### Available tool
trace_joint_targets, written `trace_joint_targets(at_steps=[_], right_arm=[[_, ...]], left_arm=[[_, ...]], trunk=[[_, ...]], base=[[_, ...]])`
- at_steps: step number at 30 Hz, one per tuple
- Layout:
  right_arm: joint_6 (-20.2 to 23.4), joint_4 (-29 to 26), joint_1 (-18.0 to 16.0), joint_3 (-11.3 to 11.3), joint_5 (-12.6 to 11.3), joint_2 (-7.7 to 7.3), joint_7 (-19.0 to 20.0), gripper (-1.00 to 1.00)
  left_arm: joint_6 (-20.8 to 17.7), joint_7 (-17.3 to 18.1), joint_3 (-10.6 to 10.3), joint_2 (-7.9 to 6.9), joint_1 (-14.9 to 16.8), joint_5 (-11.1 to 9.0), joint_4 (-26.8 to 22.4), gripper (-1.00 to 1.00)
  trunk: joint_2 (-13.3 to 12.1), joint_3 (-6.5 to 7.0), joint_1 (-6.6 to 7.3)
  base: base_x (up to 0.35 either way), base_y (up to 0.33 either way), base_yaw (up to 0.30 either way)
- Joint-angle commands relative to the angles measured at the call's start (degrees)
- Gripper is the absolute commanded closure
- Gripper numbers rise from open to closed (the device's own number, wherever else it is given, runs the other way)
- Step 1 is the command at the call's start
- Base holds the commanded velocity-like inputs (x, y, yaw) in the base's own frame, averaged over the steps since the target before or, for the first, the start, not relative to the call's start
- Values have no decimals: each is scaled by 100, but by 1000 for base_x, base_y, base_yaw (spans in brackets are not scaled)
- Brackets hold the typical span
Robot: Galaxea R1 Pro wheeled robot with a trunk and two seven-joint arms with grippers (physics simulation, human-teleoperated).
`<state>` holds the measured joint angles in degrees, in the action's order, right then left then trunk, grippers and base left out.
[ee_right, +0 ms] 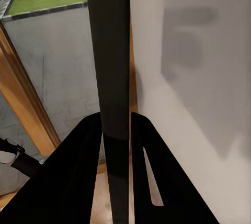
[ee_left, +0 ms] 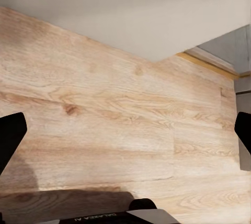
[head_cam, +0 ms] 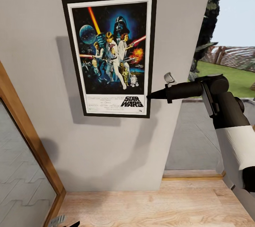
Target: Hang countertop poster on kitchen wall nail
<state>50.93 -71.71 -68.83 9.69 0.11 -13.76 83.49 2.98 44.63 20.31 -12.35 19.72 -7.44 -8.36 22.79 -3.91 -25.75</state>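
right arm raised and extended, its end effector (head_cam: 153,95) clamped; left end effector (ee_left: 125,130) spread wide.

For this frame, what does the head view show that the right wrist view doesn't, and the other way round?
Head view alone: the poster's printed face, Star Wars logo at the bottom, held in front of the grey wall, with the right gripper at its lower right edge. Right wrist view alone: the poster edge-on as a dark strip between two black fingers closed on it. Both: the wall, wooden floor and grass outside.

a home interior: pale wooden floor (head_cam: 170,202), grey wall (head_cam: 35,25), garden lawn (head_cam: 226,75) outside.
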Motion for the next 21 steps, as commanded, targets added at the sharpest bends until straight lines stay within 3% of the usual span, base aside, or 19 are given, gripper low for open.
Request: trace_joint_targets(at_steps=[1, 12, 21], right_arm=[[75, -1, -8, 7, -2, -3, 27, 100], [76, -1, -8, -1, -8, -1, 21, 100], [90, 11, -8, -264, -2, 83, -52, 100]], left_arm=[[27, 11, -46, -4, 6, -56, 10, -100], [27, 11, -50, -4, 6, -56, 10, -100], [27, 11, -52, -4, 6, -56, 10, -100]], trunk=[[13, -13, -4], [13, -13, -4], [13, -13, -4]], base=[[0, 0, 0], [0, 0, 0], [0, 0, 0]])
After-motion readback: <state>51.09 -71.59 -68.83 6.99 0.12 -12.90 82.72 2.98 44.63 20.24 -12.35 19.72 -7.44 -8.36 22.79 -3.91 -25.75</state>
